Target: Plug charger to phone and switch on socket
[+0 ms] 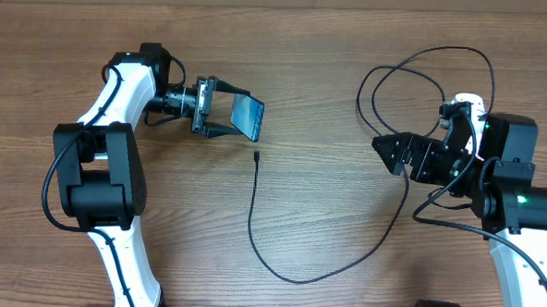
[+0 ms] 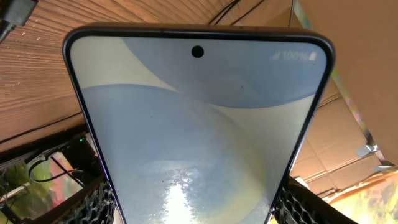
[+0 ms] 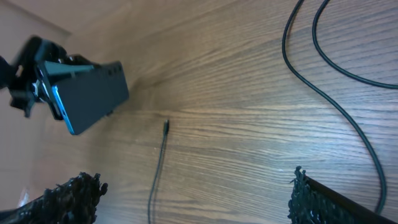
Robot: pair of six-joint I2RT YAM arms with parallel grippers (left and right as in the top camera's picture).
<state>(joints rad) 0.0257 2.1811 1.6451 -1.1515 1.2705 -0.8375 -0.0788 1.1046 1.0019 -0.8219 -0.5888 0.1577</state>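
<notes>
Overhead and wrist views of the 2 arms at the wooden table [image 1: 314,63]. The left gripper [image 1: 236,112] is clamping the phone [image 1: 250,117] by its 2 long edges and is holding it off the table, tilted, with the light blue screen facing back toward the left wrist camera. In that view the screen is filling most of the frame, with a black camera dot near its top edge and a faint "100%" at the upper right. The right gripper [image 1: 392,155] is hanging over the right side of the table with its jaws spread wide and nothing between them; its dark fingers [image 3: 68,199] are showing at both lower corners of the right wrist view. The charger [image 1: 291,276] is lying on the table as a thin black cable. Its connector tip [image 1: 256,155] is resting near the phone but apart from it. From there the cable is curving toward the near edge, rising toward the right arm and looping behind it.
</notes>
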